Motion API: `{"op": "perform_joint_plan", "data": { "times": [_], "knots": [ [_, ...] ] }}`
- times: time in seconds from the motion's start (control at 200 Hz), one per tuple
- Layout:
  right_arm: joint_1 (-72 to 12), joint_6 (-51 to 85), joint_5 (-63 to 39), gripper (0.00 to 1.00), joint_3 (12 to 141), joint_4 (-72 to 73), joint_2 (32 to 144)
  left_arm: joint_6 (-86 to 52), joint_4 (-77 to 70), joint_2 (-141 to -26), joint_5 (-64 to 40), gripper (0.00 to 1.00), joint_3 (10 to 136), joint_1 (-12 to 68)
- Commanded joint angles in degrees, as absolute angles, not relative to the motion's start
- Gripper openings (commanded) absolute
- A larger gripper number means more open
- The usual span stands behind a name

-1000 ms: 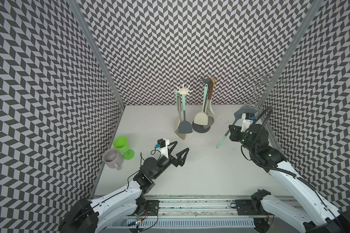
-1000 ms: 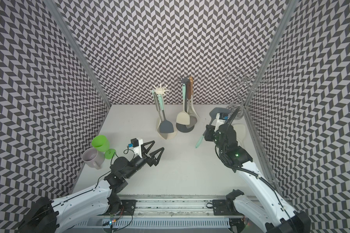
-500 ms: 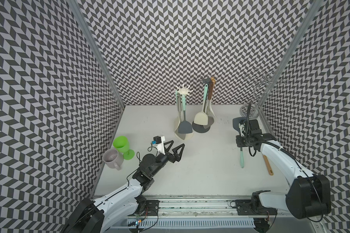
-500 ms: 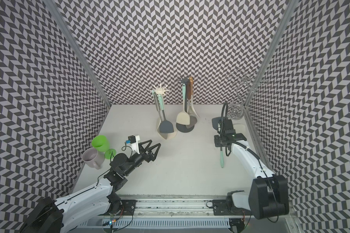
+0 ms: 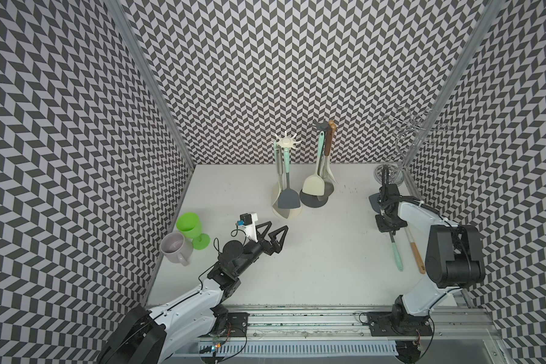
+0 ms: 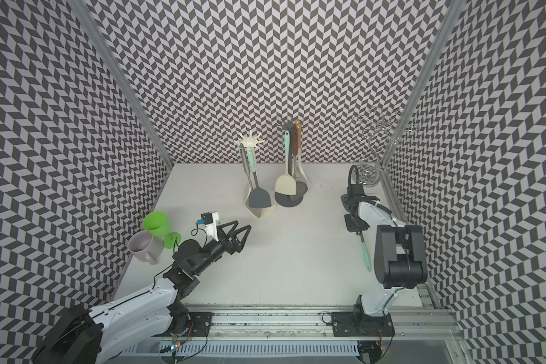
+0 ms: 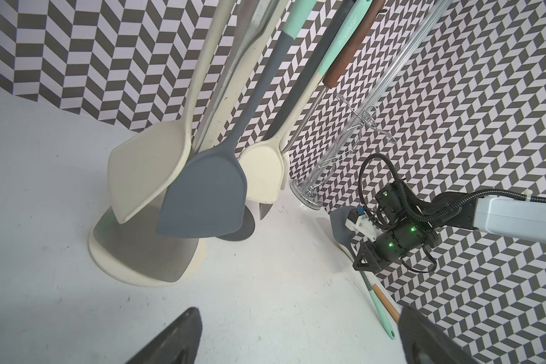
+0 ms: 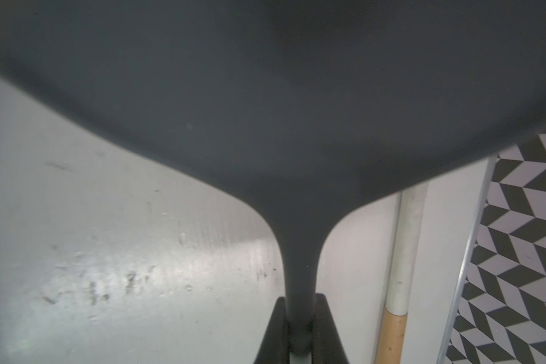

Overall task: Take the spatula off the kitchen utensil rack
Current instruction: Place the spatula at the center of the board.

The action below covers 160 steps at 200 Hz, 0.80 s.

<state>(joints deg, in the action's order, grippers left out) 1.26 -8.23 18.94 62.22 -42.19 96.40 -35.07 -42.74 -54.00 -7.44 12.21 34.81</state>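
A spatula [image 5: 396, 250] with a dark grey head and a mint handle lies low along the table by the right wall, off the racks. My right gripper [image 5: 386, 225] is shut on its neck; the right wrist view shows the grey head [image 8: 297, 94] filling the frame and the neck between the jaws of the right gripper [image 8: 300, 327]. At the back stand a cream utensil rack [image 5: 287, 144] with a grey turner and a dark utensil rack [image 5: 323, 126] with a cream turner. My left gripper [image 5: 278, 225] hovers open and empty in front of the cream rack.
A wooden-handled utensil [image 5: 416, 253] lies next to the spatula against the right wall. A wire stand [image 5: 404, 151] fills the back right corner. A green goblet [image 5: 189, 222] and a grey mug [image 5: 174, 247] sit by the left wall.
My right arm has swung back toward the right wall and brought the spatula down from mid-air to lie along the table. The left gripper has shifted only slightly.
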Motion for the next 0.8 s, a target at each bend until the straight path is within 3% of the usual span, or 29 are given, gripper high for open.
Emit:
{"op": "perform_joint_plan", "data": {
  "times": [0.0, 0.471, 0.796],
  "knots": [
    [2.5, -11.2, 25.0, 0.00, 60.6, -36.4, 93.6, -35.6, -44.6, -53.2, -8.6, 0.99, 11.6, 34.3],
    [5.3, -11.4, 16.5, 0.00, 53.7, -32.0, 96.0, -34.9, -44.6, -52.0, -8.0, 0.99, 11.2, 34.2],
    [6.6, -9.7, 16.0, 0.00, 54.2, -30.4, 99.0, -34.9, -44.7, -51.5, -8.2, 0.99, 10.9, 34.2]
  ]
}}
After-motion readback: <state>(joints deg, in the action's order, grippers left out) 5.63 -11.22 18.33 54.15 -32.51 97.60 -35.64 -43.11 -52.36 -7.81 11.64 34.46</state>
